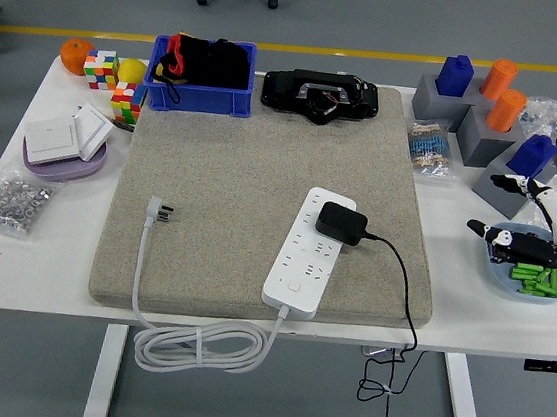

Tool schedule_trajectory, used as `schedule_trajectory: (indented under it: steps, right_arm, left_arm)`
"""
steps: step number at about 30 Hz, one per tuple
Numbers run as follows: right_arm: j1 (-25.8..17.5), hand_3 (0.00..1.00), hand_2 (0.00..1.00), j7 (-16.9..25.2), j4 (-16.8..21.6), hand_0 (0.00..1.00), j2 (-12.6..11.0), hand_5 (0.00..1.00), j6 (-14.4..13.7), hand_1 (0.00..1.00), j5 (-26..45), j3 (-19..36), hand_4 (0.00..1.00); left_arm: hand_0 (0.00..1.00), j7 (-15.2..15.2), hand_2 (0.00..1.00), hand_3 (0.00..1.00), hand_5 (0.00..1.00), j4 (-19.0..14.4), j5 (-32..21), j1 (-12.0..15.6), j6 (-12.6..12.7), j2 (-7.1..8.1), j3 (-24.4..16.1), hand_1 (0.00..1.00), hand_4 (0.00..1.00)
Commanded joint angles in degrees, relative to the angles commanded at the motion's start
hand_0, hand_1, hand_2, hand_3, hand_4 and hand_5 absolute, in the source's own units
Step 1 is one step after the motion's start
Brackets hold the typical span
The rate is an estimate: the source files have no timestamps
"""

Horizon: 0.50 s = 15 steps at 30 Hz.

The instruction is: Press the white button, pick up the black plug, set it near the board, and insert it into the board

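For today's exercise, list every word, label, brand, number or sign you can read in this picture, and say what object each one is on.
No text can be read anywhere in this view.
White power strip: only socket holes show, no legible marking.
Black plug: plain, no label visible.
Black device at the mat's far edge: any print is too small to read.
Packet right of the mat: pattern too blurred to read.

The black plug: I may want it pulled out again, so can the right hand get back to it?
Probably yes: the black plug sits exposed on the power strip, with nothing between it and the open right hand.
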Motion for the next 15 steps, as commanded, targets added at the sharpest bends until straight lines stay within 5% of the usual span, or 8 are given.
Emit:
schedule_trajectory:
  steps: [15]
  right_arm:
    - [-6.59, 0.745, 0.733, -2.59, 6.79, 0.872, 4.59, 0.409, 4.28, 0.773, -1.36, 9.43, 0.987]
  left_arm:
    - [0.741, 0.21, 0.694, 0.763, 0.288, 0.0, 0.94, -0.92, 0.34, -0.95, -0.79, 0.718, 0.682]
